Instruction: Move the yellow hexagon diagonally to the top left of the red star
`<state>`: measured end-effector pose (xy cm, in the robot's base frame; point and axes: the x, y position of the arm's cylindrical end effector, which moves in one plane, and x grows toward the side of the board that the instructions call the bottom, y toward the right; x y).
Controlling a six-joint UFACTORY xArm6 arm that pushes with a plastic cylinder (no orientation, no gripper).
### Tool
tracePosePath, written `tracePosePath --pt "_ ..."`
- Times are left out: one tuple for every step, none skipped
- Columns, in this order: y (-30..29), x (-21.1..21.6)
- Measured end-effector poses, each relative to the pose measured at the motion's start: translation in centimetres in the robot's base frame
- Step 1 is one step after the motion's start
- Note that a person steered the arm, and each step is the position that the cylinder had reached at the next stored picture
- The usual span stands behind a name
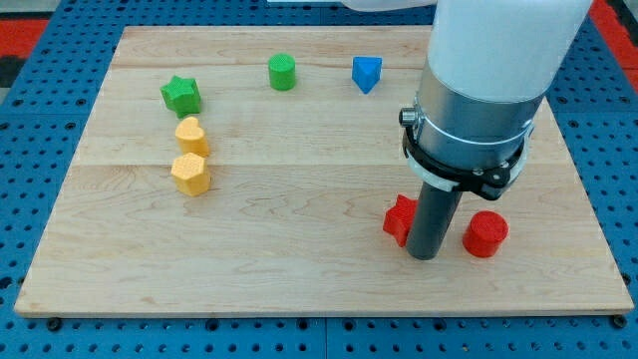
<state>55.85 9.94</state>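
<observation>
The rod's tip (426,256) holds nothing, resting lower right between the red star (399,218) and red cylinder (485,234). The yellow hexagon (189,173) sits far left, below a yellow heart (190,134).

a pale wooden board (329,150) is seen filling most of the frame, its grain running from side to side, with seams between its planks. around it, at the left, right and bottom edges, a blue pegboard surface (30,170) dotted with regular holes is shown. in the upper left and upper right corners a red perforated area (20,25) is glimpsed. even, soft light is cast.
</observation>
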Motion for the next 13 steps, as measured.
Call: tracePosePath --pt "0.0 -0.5" --pt "0.1 -1.0" --pt "0.5 -1.8" --pt "0.9 -2.2" --pt "1.5 -0.3" --pt "1.4 3.2" --pt "-4.6 3.4" --pt "-13.7 3.4" --pt "-18.8 2.7" --pt "-22.5 -0.6" --pt "-30.2 -1.6" --pt "-32.4 -5.7" --pt "-31.4 -9.8"
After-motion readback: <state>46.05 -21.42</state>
